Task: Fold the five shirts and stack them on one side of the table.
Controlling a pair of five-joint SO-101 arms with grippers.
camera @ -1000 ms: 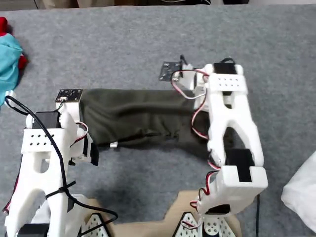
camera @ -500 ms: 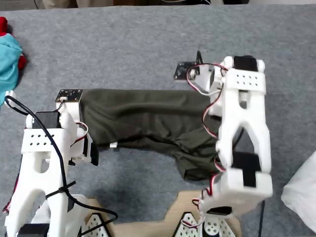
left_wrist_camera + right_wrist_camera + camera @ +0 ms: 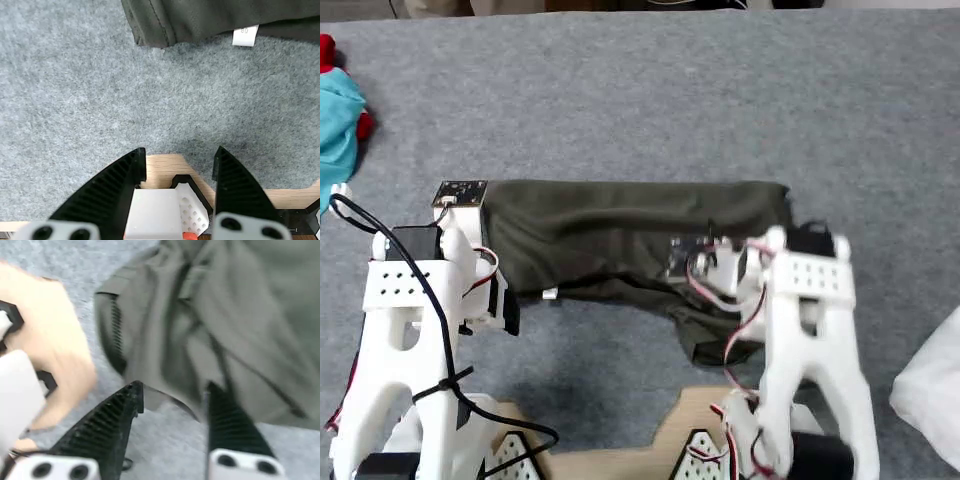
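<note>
**Shirt lies in a long band, both end effectors released**

Shirt (image 3: pixel 620 235), dark olive, lies flat on the grey desk (image 3: pixel 620 80), folded into a long band that runs from one arm to the other.

The left end effector (image 3: pixel 180 152) is released, its fingers spread with nothing between them. It hangs over bare desk, just above the wooden base (image 3: pixel 165 165). One end of the shirt (image 3: pixel 200 15) lies ahead of its fingertips, clear of them. A small white label (image 3: pixel 245 36) sticks out from the shirt's edge on that side, also ahead of the fingers.

The right end effector (image 3: pixel 173 386) is likewise released, with a wide gap between its fingers and nothing gripped. It hangs over the shirt's other end, where a rumpled flap (image 3: pixel 705 330) juts out of the band toward the arms. Cloth (image 3: pixel 240 315) spreads ahead of and below its fingertips. Whether they touch the fabric cannot be told. The flap's ribbed hem lies just ahead of one finger, with grey desk beyond it.

A teal cloth (image 3: pixel 338 120) lies well off to the outer side of the left end effector, at the desk's edge, with something red (image 3: pixel 328 48) beside it. A white cloth (image 3: pixel 930 385) lies off to the outer side of the right end effector.
</note>
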